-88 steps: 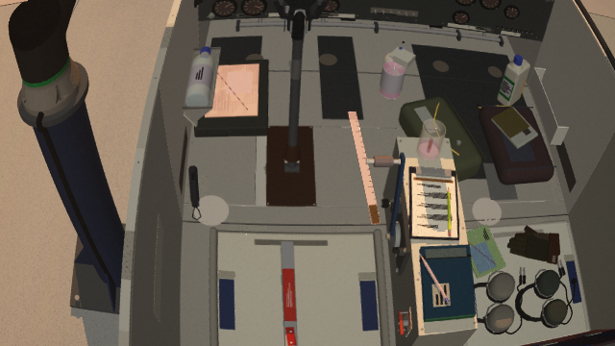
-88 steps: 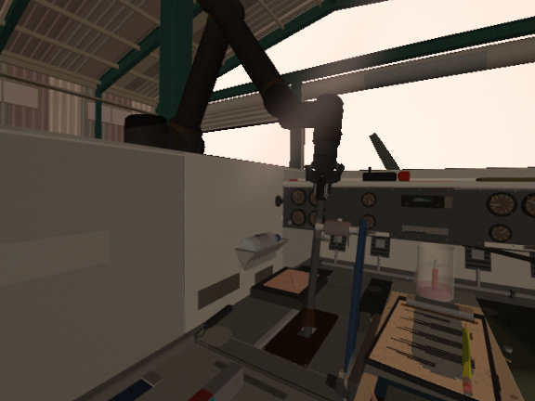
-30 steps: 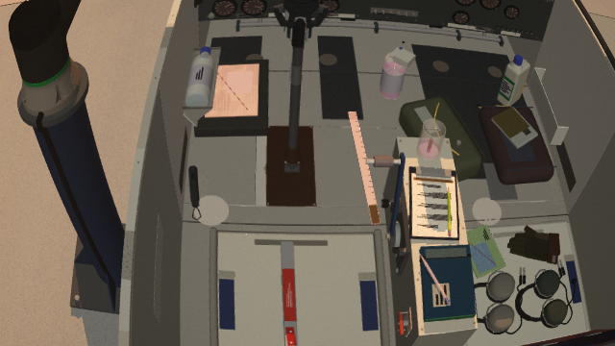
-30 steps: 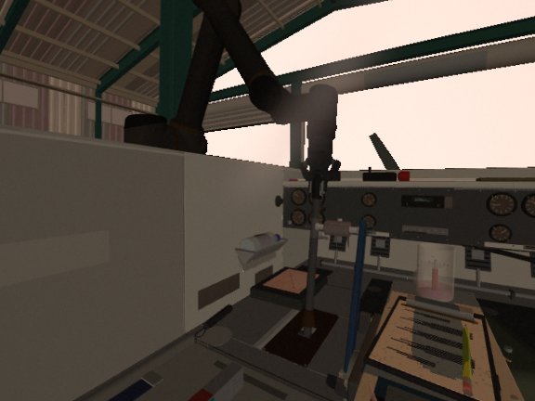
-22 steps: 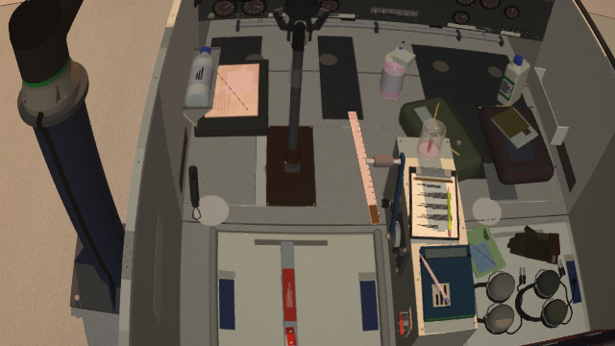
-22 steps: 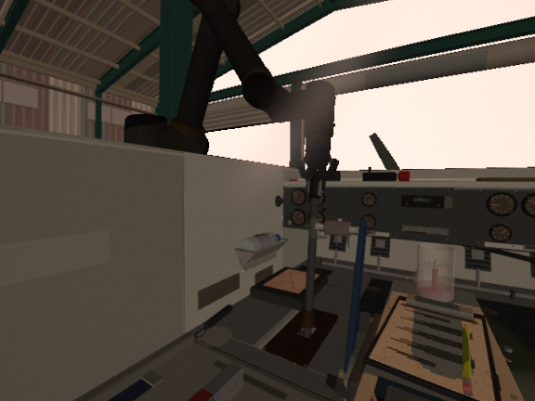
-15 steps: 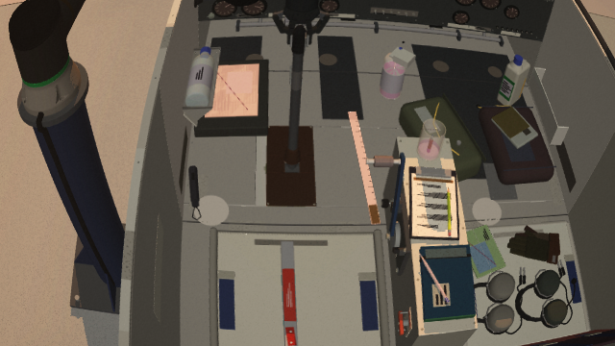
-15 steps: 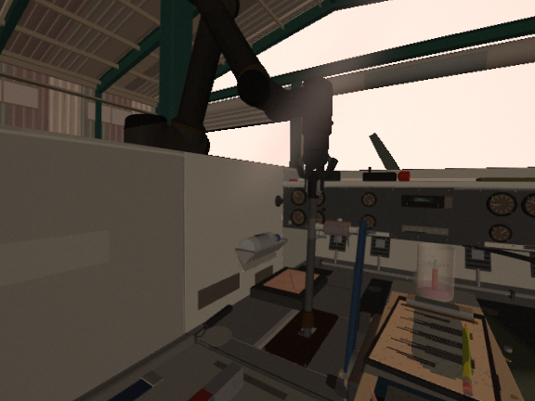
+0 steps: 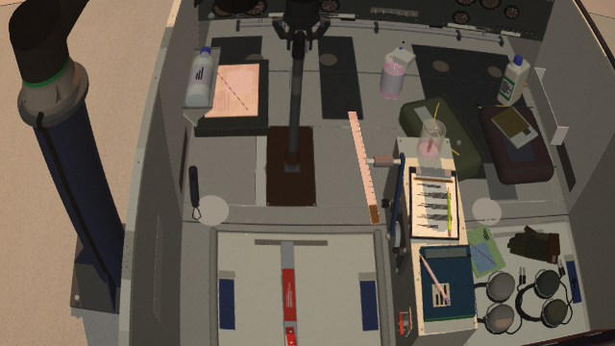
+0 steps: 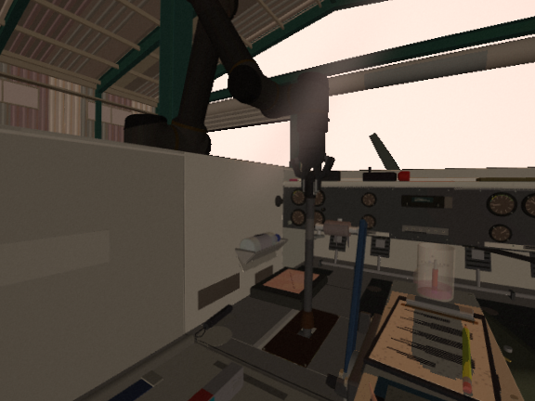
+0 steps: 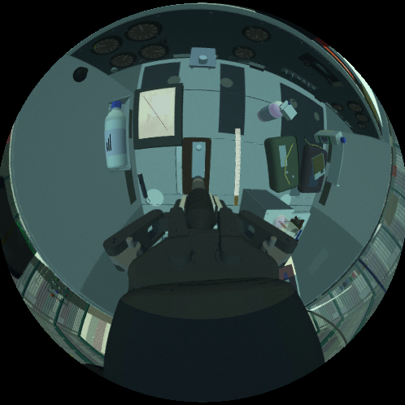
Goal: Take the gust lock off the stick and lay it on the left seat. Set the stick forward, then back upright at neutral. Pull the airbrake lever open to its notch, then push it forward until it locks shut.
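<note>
The stick (image 9: 294, 101) rises from a dark brown floor plate (image 9: 290, 166) ahead of the left seat (image 9: 294, 283), standing close to upright, and its top grip (image 11: 199, 205) sits between my fingers. A red gust lock (image 9: 289, 300) lies flat on the left seat along its centre strip. The blue airbrake lever (image 9: 397, 194) stands beside the centre console, with a pale handle (image 9: 384, 161) at its top, right of the stick. My gripper (image 9: 300, 36) comes down from above at the stick's top, and it is open around the stick's grip.
A white bottle (image 9: 199, 77) sits in a side tray on the left wall, next to a framed chart (image 9: 235, 91). A pink ruler (image 9: 363, 166) lies between stick and lever. A beaker (image 9: 431, 139) and clipboard (image 9: 433, 204) top the console; the instrument panel (image 10: 418, 209) is just ahead.
</note>
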Available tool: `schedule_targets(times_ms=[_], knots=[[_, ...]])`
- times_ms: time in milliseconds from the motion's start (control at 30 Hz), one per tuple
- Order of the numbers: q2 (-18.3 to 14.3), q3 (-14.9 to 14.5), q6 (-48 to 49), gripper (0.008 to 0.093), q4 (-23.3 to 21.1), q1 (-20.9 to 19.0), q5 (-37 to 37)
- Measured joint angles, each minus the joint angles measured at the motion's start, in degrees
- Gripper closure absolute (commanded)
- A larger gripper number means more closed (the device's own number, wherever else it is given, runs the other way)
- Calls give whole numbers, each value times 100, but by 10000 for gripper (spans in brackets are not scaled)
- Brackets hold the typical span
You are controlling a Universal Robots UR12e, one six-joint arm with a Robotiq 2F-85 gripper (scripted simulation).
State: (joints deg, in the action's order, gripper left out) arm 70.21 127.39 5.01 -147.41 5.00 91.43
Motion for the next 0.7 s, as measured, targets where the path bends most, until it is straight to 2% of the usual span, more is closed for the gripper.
schedule_targets(times_ms=[700], knots=[[24,31,159,934,5,159,-139]])
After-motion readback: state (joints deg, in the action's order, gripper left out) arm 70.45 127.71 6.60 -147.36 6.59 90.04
